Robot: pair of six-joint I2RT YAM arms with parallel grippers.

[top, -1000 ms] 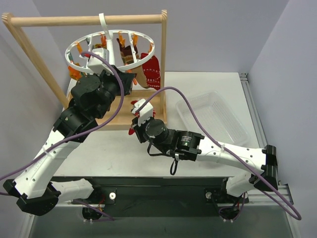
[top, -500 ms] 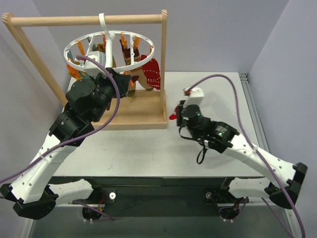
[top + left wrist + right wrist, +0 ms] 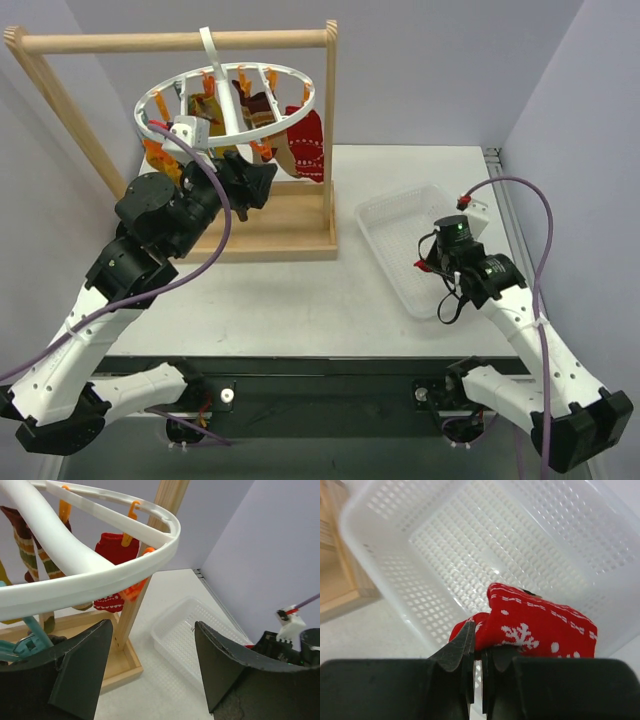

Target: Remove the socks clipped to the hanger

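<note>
The white ring hanger (image 3: 300, 95) hangs from the wooden rack, and several socks are clipped under it. Among them are a red patterned sock (image 3: 308, 145) and a brown striped one (image 3: 30, 550). My left gripper (image 3: 258, 182) sits just below the ring (image 3: 100, 575). It is open, and nothing lies between its fingers (image 3: 80, 665). My right gripper (image 3: 479, 650) is shut on a red sock with white snowflakes (image 3: 540, 625). It holds that sock low over the white mesh basket (image 3: 380, 570). From above, only a bit of this red sock (image 3: 420, 263) shows beside the right gripper (image 3: 432, 262).
The wooden frame rack (image 3: 330, 130) stands on its flat base at the back left. The mesh basket (image 3: 385, 215) lies to the right of it. Purple cables loop over both arms. Walls close in on the left, the back and the right.
My right arm has swung from the rack to over the basket, carrying the red sock. My left gripper has opened wide under the ring.
</note>
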